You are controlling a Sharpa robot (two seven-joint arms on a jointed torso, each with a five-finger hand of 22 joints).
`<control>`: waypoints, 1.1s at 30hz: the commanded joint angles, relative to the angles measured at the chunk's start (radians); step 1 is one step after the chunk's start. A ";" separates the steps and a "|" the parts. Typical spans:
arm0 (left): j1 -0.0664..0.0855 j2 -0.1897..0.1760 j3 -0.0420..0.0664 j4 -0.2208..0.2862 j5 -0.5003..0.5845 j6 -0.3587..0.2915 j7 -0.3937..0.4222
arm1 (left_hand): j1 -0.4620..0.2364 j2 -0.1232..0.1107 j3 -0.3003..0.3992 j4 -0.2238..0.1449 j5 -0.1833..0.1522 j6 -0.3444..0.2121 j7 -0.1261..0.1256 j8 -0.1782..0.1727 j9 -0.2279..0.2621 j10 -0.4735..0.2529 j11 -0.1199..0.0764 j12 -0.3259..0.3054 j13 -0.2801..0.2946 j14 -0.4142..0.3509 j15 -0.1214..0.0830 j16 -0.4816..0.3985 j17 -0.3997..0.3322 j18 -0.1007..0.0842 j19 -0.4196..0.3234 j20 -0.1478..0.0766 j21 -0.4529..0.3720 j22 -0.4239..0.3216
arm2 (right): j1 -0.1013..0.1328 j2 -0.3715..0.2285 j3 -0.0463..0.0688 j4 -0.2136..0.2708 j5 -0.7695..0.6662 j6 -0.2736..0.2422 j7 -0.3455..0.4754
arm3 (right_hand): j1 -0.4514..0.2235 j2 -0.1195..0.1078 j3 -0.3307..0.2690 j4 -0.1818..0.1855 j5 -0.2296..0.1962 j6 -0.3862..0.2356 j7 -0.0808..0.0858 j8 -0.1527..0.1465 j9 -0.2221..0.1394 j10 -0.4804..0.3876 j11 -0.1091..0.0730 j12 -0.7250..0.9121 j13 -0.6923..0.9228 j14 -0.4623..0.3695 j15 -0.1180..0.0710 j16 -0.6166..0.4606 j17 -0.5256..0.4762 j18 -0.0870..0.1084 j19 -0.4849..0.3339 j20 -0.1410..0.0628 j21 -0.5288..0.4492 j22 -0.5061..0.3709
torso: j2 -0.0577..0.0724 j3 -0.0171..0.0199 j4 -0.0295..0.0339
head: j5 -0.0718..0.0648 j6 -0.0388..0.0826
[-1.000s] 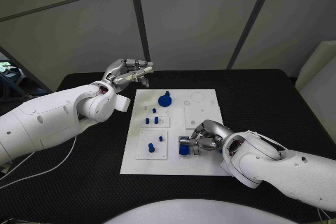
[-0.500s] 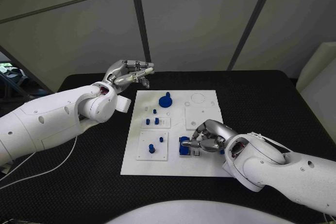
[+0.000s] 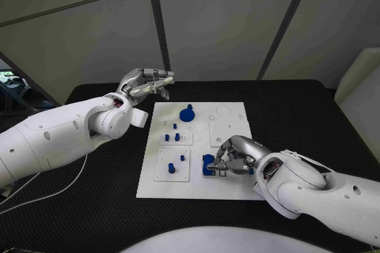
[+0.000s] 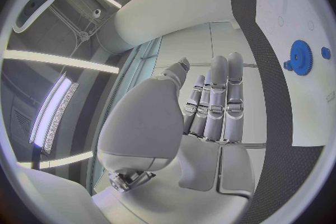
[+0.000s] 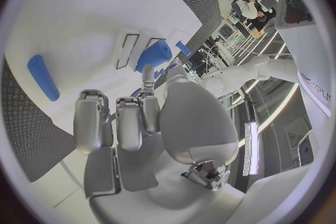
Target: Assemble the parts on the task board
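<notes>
We see the white task board [image 3: 195, 186] lying in the middle of the black desk [image 3: 301, 107]. Our right hand [image 3: 234, 156] sits low over the board's near right part, its fingers curled in around a blue block [image 3: 207, 164] standing there; we cannot tell whether it truly grips the piece or only rests against it. Our left hand [image 3: 147, 82] hangs raised beyond the board's far left corner, fingers loosely bent and apart, holding nothing. A blue gear [image 3: 186, 113] stands near the far edge of the board, small blue pegs [image 3: 172, 136] sit left of centre, and another blue peg [image 3: 171, 167] stands in the near left plate.
</notes>
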 commanded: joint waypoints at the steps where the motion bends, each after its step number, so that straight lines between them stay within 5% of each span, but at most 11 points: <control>1: 0.001 0.001 0.000 0.001 0.004 0.012 0.003 | 0.002 -0.001 -0.001 -0.002 0.001 -0.006 0.000 0.006 0.000 -0.006 -0.003 0.005 -0.001 -0.008 0.000 0.000 -0.001 -0.012 -0.002 0.002 -0.004 -0.002 | 0.001 0.005 0.000 -0.004 -0.032 0.018 0.013 | 0.008 0.005 0.000 -0.007 0.009 0.005 -0.005 0.004 0.002 0.008 0.002 0.005 0.077 0.084 -0.007 0.004 0.146 -0.007 0.005 -0.002 0.004 0.067 | 0.003 0.0003 0.0023 | 0.000 0.001; 25: 0.000 0.001 0.000 -0.002 0.004 0.012 0.003 | 0.003 -0.001 -0.001 -0.003 0.002 -0.006 0.000 0.007 0.000 -0.008 -0.002 0.007 -0.001 -0.008 0.000 0.001 -0.002 -0.012 -0.002 0.002 -0.004 -0.002 | 0.001 0.005 0.000 -0.027 -0.071 0.091 -0.002 | 0.130 0.041 0.024 -0.063 0.000 0.013 -0.015 -0.002 0.010 0.016 -0.007 0.012 0.089 0.086 -0.014 0.009 0.157 -0.008 0.007 -0.008 0.006 0.072 | 0.002 0.0009 -0.0005 | 0.002 -0.010; 33: -0.002 -0.001 0.000 -0.002 0.004 0.012 0.003 | 0.003 -0.001 -0.001 -0.003 0.002 -0.006 0.000 0.007 0.000 -0.008 -0.002 0.007 -0.001 -0.008 0.000 0.001 -0.002 -0.012 -0.002 0.002 -0.004 -0.002 | 0.001 -0.012 0.000 -0.014 -0.059 0.036 0.022 | 0.118 0.038 0.014 -0.054 0.005 0.007 -0.010 -0.010 0.007 0.012 -0.003 0.003 0.083 0.085 -0.012 0.007 0.154 -0.008 0.006 -0.008 0.005 0.072 | 0.001 0.0008 0.0000 | 0.002 -0.009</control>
